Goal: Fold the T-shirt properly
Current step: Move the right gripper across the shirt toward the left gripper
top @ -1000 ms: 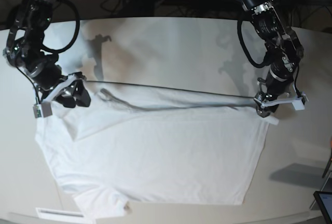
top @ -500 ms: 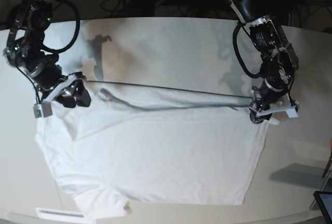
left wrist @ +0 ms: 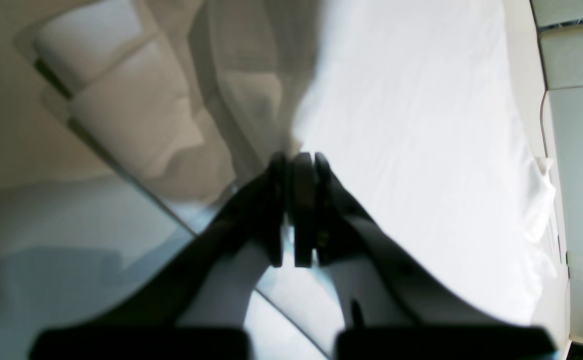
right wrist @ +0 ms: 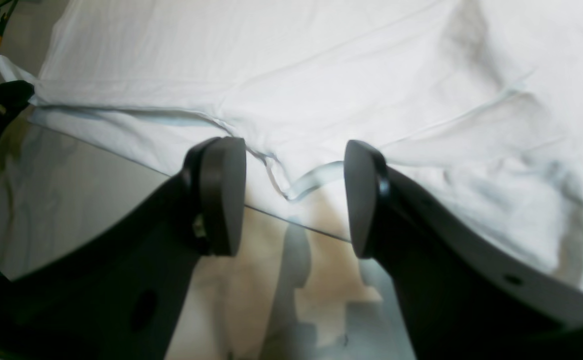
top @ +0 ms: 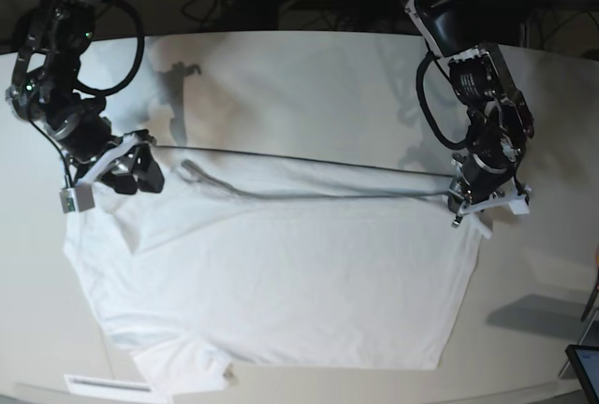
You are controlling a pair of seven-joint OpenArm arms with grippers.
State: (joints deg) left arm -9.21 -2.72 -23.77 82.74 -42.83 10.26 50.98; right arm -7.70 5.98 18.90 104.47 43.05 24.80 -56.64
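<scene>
The white T-shirt (top: 281, 273) lies spread flat on the white tabletop (top: 299, 86). My left gripper (top: 471, 204) sits at the shirt's upper right corner. In the left wrist view the left gripper (left wrist: 296, 162) is shut, with T-shirt (left wrist: 421, 125) cloth bunched at its tips. My right gripper (top: 134, 175) rests at the upper left corner. In the right wrist view the right gripper (right wrist: 291, 195) is open, and a curled hem of the T-shirt (right wrist: 321, 75) lies between its fingers (right wrist: 219, 195), untouched.
A thin dark line (top: 309, 161) crosses the table along the shirt's upper edge. A white label strip (top: 108, 386) lies at the table's front left. A dark screen corner (top: 585, 367) shows at the lower right. Cables hang behind the table's far edge.
The left gripper has closed from part open onto the shirt's right corner, and its arm has shifted slightly inward. The right arm and the shirt have not moved.
</scene>
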